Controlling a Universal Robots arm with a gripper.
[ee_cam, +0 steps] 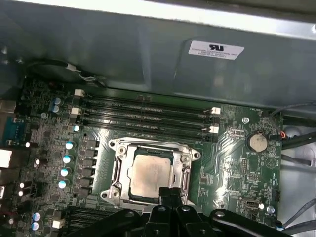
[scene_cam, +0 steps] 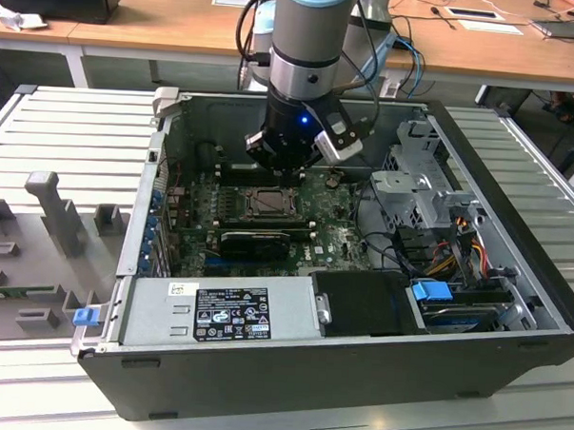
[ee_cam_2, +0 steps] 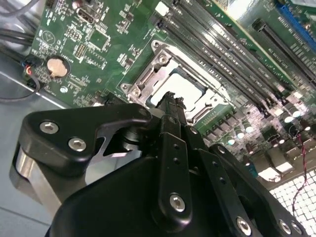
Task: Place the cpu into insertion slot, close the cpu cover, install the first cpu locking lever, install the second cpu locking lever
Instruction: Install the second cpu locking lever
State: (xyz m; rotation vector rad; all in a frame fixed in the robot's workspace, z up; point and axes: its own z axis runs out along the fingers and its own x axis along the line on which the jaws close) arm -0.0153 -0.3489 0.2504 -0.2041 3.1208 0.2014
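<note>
The cpu [ee_cam: 149, 174], a dull silver-beige square, lies flat in the insertion slot [ee_cam: 112, 188] on the green motherboard. The cpu cover [ee_cam: 153, 149], a silver frame, lies down around it, and the chip shows through its window. My gripper [ee_cam: 171, 193] is shut with nothing between its fingers, its black tips together just above one edge of the socket. In the second wrist view the gripper [ee_cam_2: 171, 98] hangs in front of the cpu [ee_cam_2: 190, 88] and the cpu cover [ee_cam_2: 148, 81]. In the exterior view the gripper [scene_cam: 282, 167] hovers inside the open case, right over the socket [scene_cam: 268, 204]. I cannot tell how the locking levers stand.
Long black memory slots [ee_cam: 148, 111] run beside the socket, toward the case wall [ee_cam: 148, 54]. A black card [scene_cam: 255, 240] lies on the socket's other side. A power supply [scene_cam: 230, 308], a drive cage [scene_cam: 422, 183] and cables [scene_cam: 447, 251] crowd the case. A coin battery [ee_cam: 257, 142] sits nearby.
</note>
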